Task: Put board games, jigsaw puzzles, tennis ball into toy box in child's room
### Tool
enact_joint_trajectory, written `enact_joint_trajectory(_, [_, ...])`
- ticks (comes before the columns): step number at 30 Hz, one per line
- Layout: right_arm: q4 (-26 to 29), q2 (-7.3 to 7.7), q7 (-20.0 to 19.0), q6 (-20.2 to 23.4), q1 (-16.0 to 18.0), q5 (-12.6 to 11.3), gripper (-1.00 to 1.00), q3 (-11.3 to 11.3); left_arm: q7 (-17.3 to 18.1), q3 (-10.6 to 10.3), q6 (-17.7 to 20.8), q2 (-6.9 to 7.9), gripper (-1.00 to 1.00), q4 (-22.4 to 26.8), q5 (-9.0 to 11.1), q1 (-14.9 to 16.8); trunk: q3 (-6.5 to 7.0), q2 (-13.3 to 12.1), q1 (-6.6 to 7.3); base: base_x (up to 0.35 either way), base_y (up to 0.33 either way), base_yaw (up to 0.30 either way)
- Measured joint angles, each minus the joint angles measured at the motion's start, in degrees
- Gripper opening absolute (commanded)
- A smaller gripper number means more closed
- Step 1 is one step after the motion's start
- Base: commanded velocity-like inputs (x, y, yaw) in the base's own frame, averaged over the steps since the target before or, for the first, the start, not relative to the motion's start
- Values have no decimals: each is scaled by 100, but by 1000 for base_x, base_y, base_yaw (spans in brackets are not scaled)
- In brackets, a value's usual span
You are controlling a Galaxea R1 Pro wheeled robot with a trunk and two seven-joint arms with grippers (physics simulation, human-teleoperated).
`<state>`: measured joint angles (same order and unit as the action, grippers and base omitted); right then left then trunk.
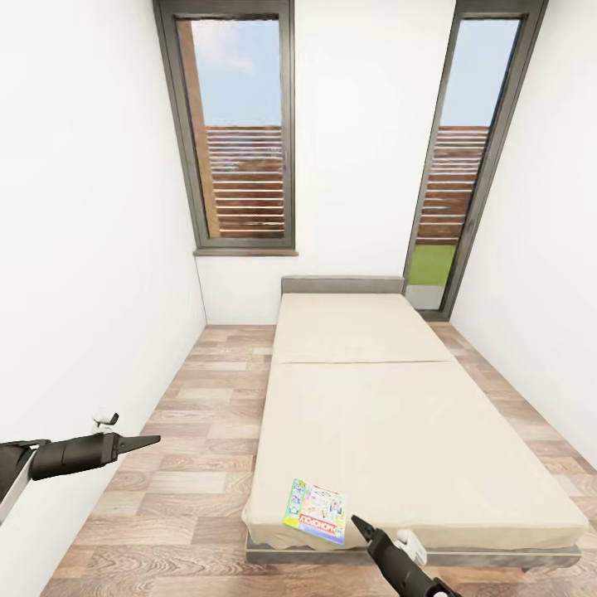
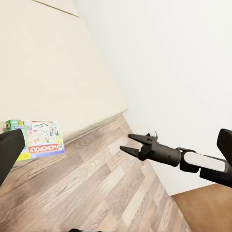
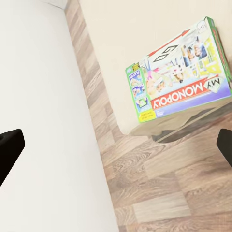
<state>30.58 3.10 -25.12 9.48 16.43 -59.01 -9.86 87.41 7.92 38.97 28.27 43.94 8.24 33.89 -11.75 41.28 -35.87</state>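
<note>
Right gripper (image 1: 358, 522): low in the head view, just off the foot corner of the bed, its tip beside the board game's near edge and not touching it. In the left wrist view (image 2: 129, 144) its two dark fingers stand spread apart with nothing between them, above the wood floor.
Left gripper (image 1: 148, 439): over the floor at the left, near the white wall, well apart from the bed. Its dark fingers come to a narrow tip; I cannot tell whether the jaws are parted or closed.
Board game (image 1: 316, 512): one flat printed box lies on the mattress at the bed's near left corner, flush with the edge. The right wrist view (image 3: 179, 77) shows a green side band, cartoon pictures and a red band with white letters reading MONOPOLY. It also shows in the left wrist view (image 2: 42, 139), flat at the mattress corner.
Bed (image 1: 398, 414): plain beige mattress on a dark grey frame, running away from the camera, with a seam across it past the middle and a low grey headboard at the far end.
Floor (image 1: 191, 464): wood planks in mixed brown tones, left of the bed and in front of it.
Walls (image 1: 83, 249): plain white on both sides and behind the bed.
Window (image 1: 240, 133): dark grey frame in the far wall, above the headboard's left; sky and brown slats behind it.
Glass door (image 1: 464, 166): tall, dark-framed, at the far right; slats and a green patch beyond.
</note>
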Motion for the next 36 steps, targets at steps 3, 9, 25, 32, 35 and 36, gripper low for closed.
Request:
enact_joint_trajectory(3, [-2,0,-92,-11,-2,-30,100,11,4,0,4,0,100,0,3,0,-54,121,-66,0,0,0])
enact_joint_trajectory(9, [-9,6,-396,-38,-11,-42,100,18,7,3,6,2,100,0,1,0,-162,362,-198,0,0,0])
enact_joint_trajectory(25, [250,-144,-626,-73,153,-235,100,270,48,43,-66,-120,100,-52,85,51,-306,684,-374,-1,1,0])
enact_joint_trajectory(32, [477,-170,-805,-117,192,-445,100,476,38,106,-53,-219,100,-82,223,95,-306,684,-374,0,0,0])
enact_joint_trajectory(35, [574,-173,-901,-122,196,-544,100,540,24,131,-29,-238,100,-85,248,101,-306,684,-374,0,0,0])
enact_joint_trajectory(36, [607,-172,-933,-124,197,-557,100,550,21,135,-25,-241,100,-86,251,102,-306,684,-374,0,0,0])
